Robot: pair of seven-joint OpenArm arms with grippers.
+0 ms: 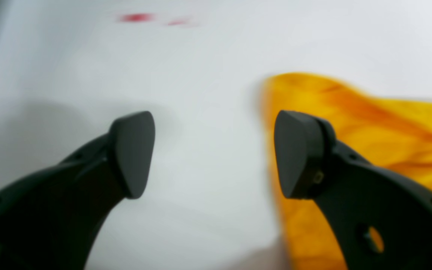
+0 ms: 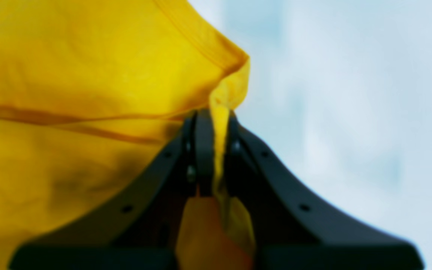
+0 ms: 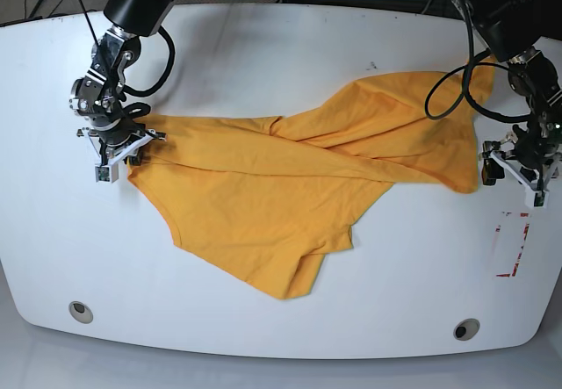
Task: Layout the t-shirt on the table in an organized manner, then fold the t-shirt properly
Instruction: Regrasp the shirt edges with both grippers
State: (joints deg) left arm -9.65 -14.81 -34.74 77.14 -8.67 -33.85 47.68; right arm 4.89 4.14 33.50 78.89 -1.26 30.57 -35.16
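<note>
T-shirt (image 3: pixel 290 187), one, on table (image 3: pixel 263 46); two hands

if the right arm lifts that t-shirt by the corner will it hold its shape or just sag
The t-shirt will probably sag: it lies creased and folded over itself on the table. It looks thin and light, since the right gripper has its jaws pinched nearly shut on a hem. Dragged, it would likely bunch rather than slide flat.

1 t-shirt (image 3: pixel 290 178), 1 table (image 3: pixel 281 55), 2 grommet holes (image 3: pixel 81 311), 2 arms (image 3: pixel 132 20), 1 red mark (image 3: pixel 512 244)
</note>
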